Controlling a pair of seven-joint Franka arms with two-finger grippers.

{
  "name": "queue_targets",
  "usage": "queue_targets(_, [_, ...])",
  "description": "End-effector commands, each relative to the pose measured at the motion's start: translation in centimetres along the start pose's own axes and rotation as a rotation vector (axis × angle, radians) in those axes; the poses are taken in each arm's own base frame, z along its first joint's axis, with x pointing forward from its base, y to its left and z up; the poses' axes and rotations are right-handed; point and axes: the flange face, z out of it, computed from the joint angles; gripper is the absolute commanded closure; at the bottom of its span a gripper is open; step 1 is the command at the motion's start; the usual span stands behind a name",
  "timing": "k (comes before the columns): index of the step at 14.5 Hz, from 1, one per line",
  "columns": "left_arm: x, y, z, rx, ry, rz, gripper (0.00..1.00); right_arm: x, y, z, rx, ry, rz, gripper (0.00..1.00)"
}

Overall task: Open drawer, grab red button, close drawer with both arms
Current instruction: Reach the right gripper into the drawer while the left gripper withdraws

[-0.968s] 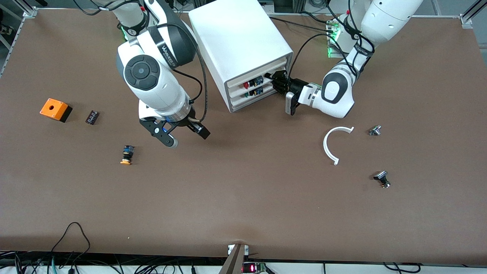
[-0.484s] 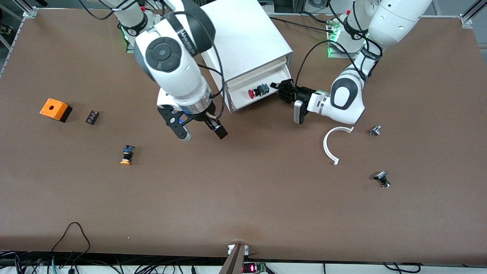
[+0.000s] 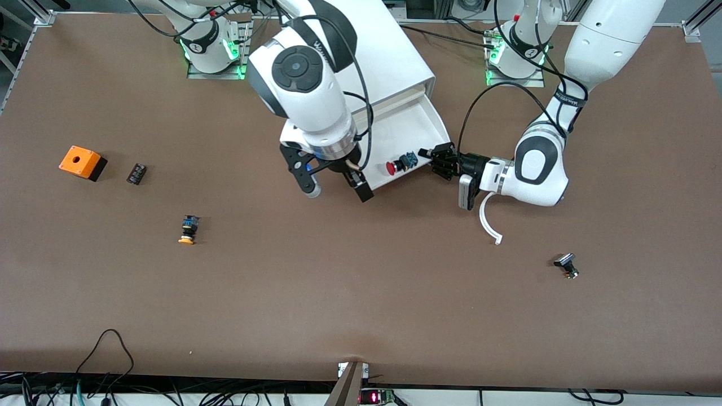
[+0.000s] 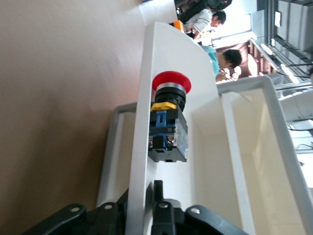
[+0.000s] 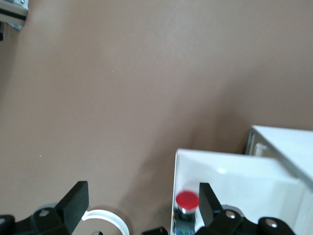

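The drawer (image 3: 417, 121), the middle tray of the white cabinet (image 3: 372, 51), stands pulled well out toward the front camera. The button (image 3: 399, 163) lies on its side on the drawer floor close to the front wall, red cap pointing toward the right arm's end of the counter (image 3: 361, 293), blue rear end toward the left arm's end. In the left wrist view the button (image 4: 168, 122) rests against the inside of the drawer's front wall (image 4: 146, 122).

The left gripper (image 3: 435, 160) sits at the 3 o'clock side of the button, narrowly closed on the front wall of the drawer at its corner; the left wrist view shows a black finger on either face of that wall. The right gripper (image 3: 337, 183) hangs over the drawer's front edge at the 9 o'clock side of the button, its fingers spread wide and holding nothing; in the right wrist view the red cap (image 5: 187, 200) shows between the two fingers.

A white curved piece (image 3: 488, 221) lies on the counter below the left arm's wrist. An orange-capped button (image 3: 188, 229), a small black part (image 3: 136, 173) and an orange box (image 3: 82, 162) lie toward the right arm's end; a black knob (image 3: 566, 265) lies toward the left arm's end.
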Motion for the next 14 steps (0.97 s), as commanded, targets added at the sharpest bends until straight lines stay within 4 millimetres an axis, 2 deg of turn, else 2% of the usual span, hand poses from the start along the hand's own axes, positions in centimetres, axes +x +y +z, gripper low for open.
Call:
queue_targets(1, [1.9,-0.2,-1.2,0.072,-0.027,0.043,0.0,-3.7,0.1,2.1,0.003,-0.007,-0.005,0.0])
queue_targets(3, [2.9,1.6,-3.5,0.116,-0.059,0.011,0.0,-5.2,0.5,4.1,-0.013,-0.007,-0.029,0.0])
queue_targets(6, [4.8,6.6,-6.0,0.164,-0.163,-0.095,0.0,-7.6,1.3,7.8,-0.031,-0.01,-0.051,0.0])
queue_targets(8, [5.6,9.3,-8.7,0.275,-0.222,-0.154,0.0,-9.4,2.3,10.5,-0.062,-0.007,-0.067,0.0])
queue_targets(10, [5.8,11.8,-10.5,0.368,-0.26,-0.196,0.0,-10.6,3.0,12.1,-0.079,-0.004,-0.064,0.0])
queue_targets(12, [6.2,14.1,-12.5,0.523,-0.298,-0.209,0.0,-11.7,3.6,12.6,-0.087,-0.001,-0.074,0.01])
queue_targets(14, [6.8,16.4,-13.6,0.675,-0.3,-0.284,0.0,-12.8,4.3,13.7,-0.102,0.004,-0.08,0.01])
